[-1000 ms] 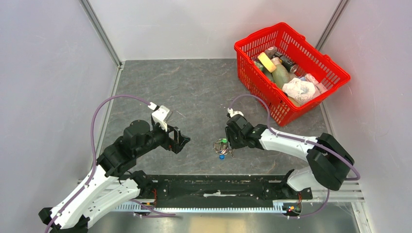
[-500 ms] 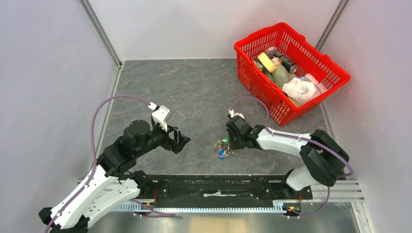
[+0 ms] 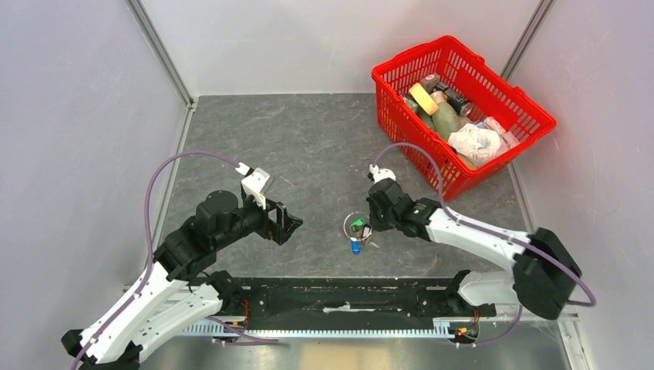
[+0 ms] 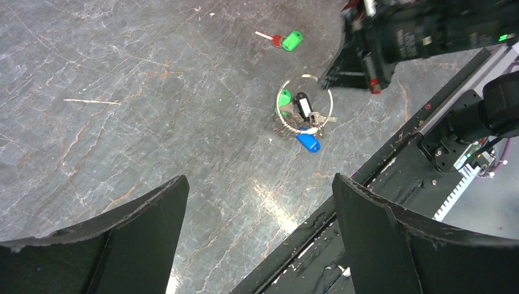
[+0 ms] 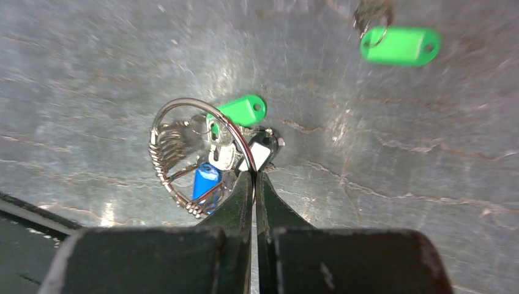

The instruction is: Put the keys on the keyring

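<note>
Keyring (image 3: 356, 226) mid-tabletop (image 3: 293, 139), keys (image 3: 355, 247) on it; right tool (image 3: 369, 226) touching at 3 o'clock; basket (image 3: 412, 142) at 1 o'clock.

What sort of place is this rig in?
Probably a lab robot test cell: plain white enclosure walls, a black metal mounting rail at the near edge, and a red plastic basket of assorted props.

Legible text: none. Coloured heads of the keys (image 5: 243, 110), just ahead of the right end effector (image 5: 253, 177), carry no readable marks; item labels in the red basket (image 3: 410, 55), well beyond it, too small to read.
</note>
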You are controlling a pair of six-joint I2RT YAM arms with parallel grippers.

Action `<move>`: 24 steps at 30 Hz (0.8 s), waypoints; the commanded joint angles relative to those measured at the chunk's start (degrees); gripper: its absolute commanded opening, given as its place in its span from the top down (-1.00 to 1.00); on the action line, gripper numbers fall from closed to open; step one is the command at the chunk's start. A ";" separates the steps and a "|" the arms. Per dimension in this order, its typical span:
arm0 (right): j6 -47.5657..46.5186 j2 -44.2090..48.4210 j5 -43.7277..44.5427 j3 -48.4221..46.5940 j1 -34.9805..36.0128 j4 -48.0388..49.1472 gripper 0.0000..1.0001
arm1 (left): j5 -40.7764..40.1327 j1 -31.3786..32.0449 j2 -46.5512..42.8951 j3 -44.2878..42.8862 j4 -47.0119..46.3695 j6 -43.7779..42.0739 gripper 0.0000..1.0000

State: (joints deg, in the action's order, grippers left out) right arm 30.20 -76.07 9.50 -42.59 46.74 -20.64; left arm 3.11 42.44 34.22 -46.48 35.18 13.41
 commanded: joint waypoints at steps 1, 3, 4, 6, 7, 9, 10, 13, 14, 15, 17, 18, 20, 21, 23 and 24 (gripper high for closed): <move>-3.93 8.80 4.56 -3.88 -0.11 -0.54 1.00 | 0.58 -0.42 0.08 0.07 -0.92 -0.71 -0.87; -5.15 11.68 4.88 -4.29 -0.12 -0.78 1.00 | 0.66 -0.42 0.16 0.07 -1.03 -0.67 -0.87; -5.71 12.88 4.90 -4.55 -0.12 -0.82 1.00 | 0.75 -0.42 0.23 0.07 -1.06 -0.67 -0.87; -7.17 15.35 4.86 -5.14 -0.07 -0.97 1.00 | 0.92 -0.42 0.36 0.07 -1.08 -0.67 -0.87; -7.75 16.04 4.76 -5.50 -0.08 -0.97 1.00 | 1.00 -0.42 0.40 0.07 -1.16 -0.67 -0.87; -9.21 17.84 4.39 -6.20 -0.07 -1.00 1.00 | 1.26 -0.42 0.56 0.07 -1.24 -0.58 -0.87; -9.78 18.37 4.19 -6.56 -0.12 -1.03 1.00 | 1.46 -0.42 0.63 0.07 -1.30 -0.49 -0.87; -11.09 19.67 2.69 -8.27 -0.09 -1.03 1.00 | 2.10 -0.42 0.89 -0.23 -1.52 -0.19 -0.87; -11.33 19.80 2.03 -9.12 -0.07 -1.34 1.00 | 2.39 -0.42 1.00 -0.36 -1.67 0.11 -0.87; -11.51 19.76 1.44 -10.00 -0.05 -1.85 1.00 | 3.04 -0.42 1.10 -0.52 -2.03 0.79 -0.87; -11.74 19.59 -0.21 -12.25 -0.05 -3.08 1.00 | 5.40 -0.42 1.22 -0.24 -3.72 2.14 -0.87; -11.78 19.40 -1.03 -13.23 -0.07 -3.76 1.00 | 6.61 -0.42 1.40 -0.19 -4.40 2.72 -0.87; -11.48 18.90 -2.46 -15.93 -0.12 -5.89 1.00 | 7.55 -0.42 1.89 -0.56 -5.24 3.49 -0.87; -11.35 18.48 -3.39 -17.69 -0.08 -7.30 1.00 | 8.00 -0.42 2.16 -0.71 -5.50 3.84 -0.88; -10.82 17.73 -4.69 -20.63 -0.12 -10.36 1.00 | 9.47 -0.42 2.12 -0.74 -6.52 4.89 -0.88; -10.51 17.55 -5.23 -22.00 -0.07 -11.61 1.00 | 10.15 -0.42 1.93 -0.46 -7.26 5.61 -0.88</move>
State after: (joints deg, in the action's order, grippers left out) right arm 19.51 -58.17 8.05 -57.43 46.74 -28.58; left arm 8.80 42.33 36.14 -46.48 32.64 15.25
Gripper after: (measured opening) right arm 0.010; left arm 0.939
